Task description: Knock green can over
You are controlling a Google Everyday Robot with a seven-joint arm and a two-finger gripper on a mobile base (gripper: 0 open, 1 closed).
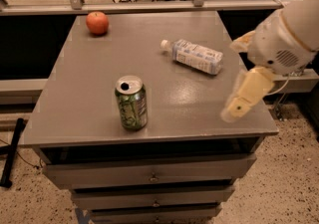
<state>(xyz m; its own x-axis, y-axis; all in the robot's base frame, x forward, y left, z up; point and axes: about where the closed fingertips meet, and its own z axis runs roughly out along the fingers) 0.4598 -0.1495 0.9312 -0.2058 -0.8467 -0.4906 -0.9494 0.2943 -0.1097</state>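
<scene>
The green can stands upright near the front of the grey table, left of centre, with its silver top and opening showing. My gripper hangs over the table's right front part, well to the right of the can and apart from it. Its pale fingers are spread, with nothing between them. The lower finger points down-left toward the table top.
A clear plastic bottle with a white-blue label lies on its side at the right rear. A red apple sits at the far left corner. Drawers are below the front edge. A metal rail runs behind the table.
</scene>
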